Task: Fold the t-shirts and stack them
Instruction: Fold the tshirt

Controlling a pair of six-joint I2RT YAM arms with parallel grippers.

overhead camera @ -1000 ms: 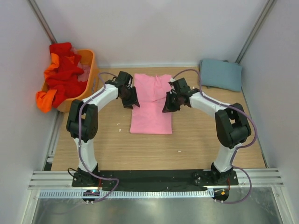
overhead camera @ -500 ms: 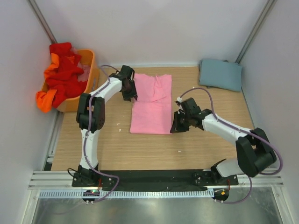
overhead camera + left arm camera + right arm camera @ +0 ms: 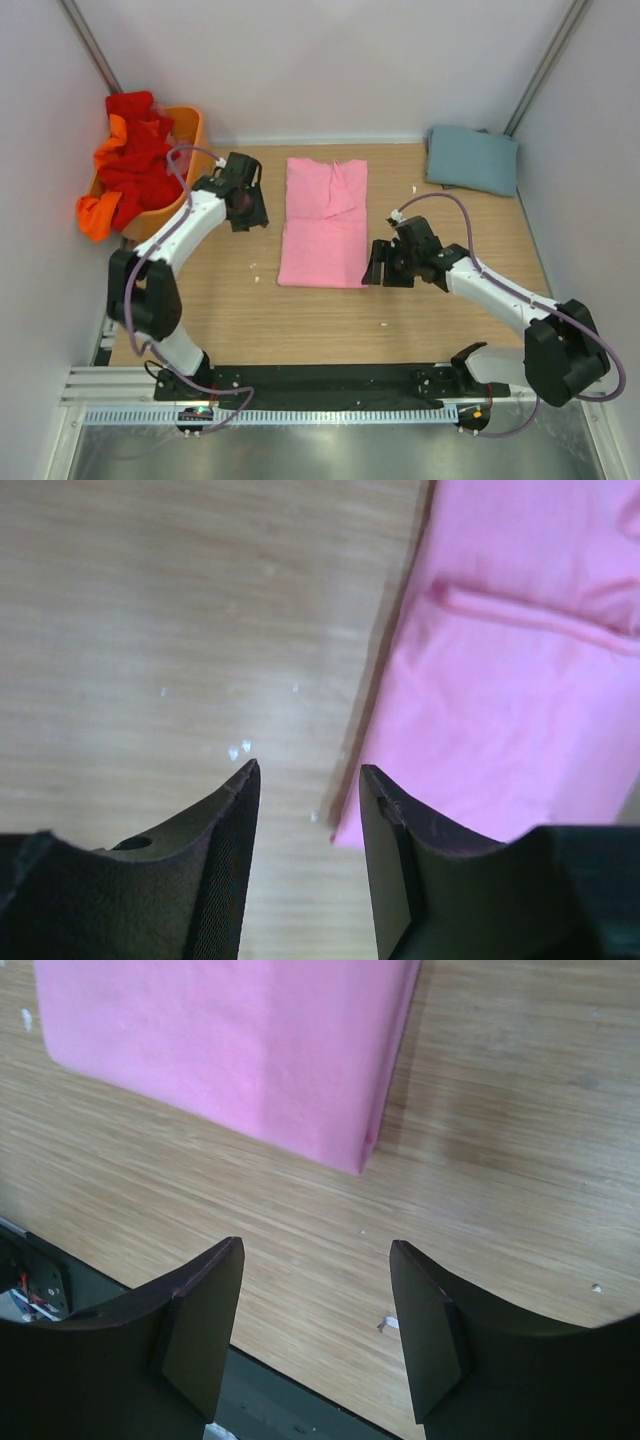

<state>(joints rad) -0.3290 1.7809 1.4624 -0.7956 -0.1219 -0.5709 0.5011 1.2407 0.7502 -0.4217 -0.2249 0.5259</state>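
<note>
The folded light pink cloth t-shirt (image 3: 323,225) lies lengthwise front-to-back on the wooden counter (image 3: 250,320), its near right corner just beside the right gripper (image 3: 377,263), parted and empty like the left gripper (image 3: 246,211) off its left edge.

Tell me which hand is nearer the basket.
Left. The left hand hovers just beside the basket; the right hand is beside the pink shirt's near right corner.

Open table (image 3: 230,310) beside pink t-shirt (image 3: 325,230)
</note>
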